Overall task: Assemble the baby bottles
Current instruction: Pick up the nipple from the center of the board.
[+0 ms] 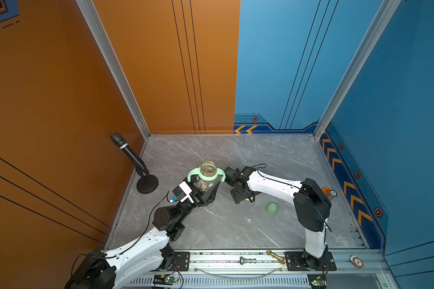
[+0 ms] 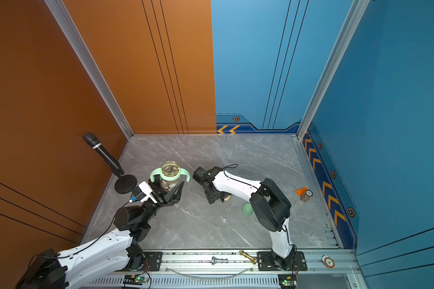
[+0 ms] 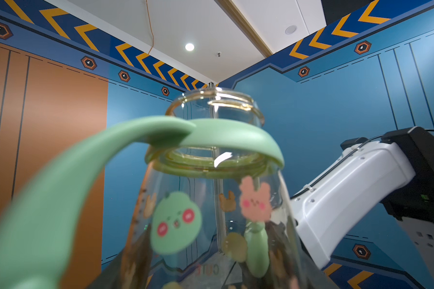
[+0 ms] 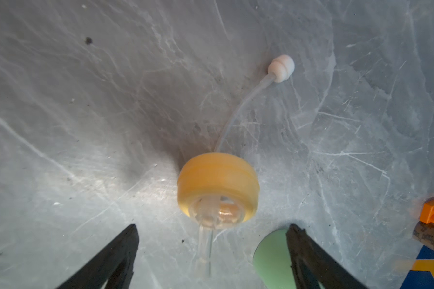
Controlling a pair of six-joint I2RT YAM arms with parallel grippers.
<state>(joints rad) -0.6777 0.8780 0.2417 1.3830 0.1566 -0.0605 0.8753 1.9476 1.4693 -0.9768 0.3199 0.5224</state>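
The clear amber-tinted baby bottle (image 1: 205, 184) (image 2: 169, 182) with printed figures is held up off the table, mouth open and upward, with my left gripper (image 1: 204, 187) (image 2: 169, 189) shut on its body. The mint-green two-handled ring (image 1: 206, 176) (image 3: 223, 135) sits round its neck. In the left wrist view the bottle (image 3: 211, 200) takes up the centre of the frame. My right gripper (image 1: 241, 197) (image 4: 214, 226) hangs open just above the pale yellow collar (image 4: 217, 180) (image 2: 227, 198), which lies on the table with its straw (image 4: 238, 110) trailing away. The mint-green dome cap (image 1: 271, 209) (image 4: 271, 257) lies beside the right fingers.
A microphone on a round stand (image 1: 135, 162) is at the table's left edge. A small brown jar with an orange piece (image 2: 305, 195) stands near the right wall. Two chess pieces (image 1: 247, 260) (image 1: 276, 257) and a chip (image 1: 356, 261) lie on the front rail.
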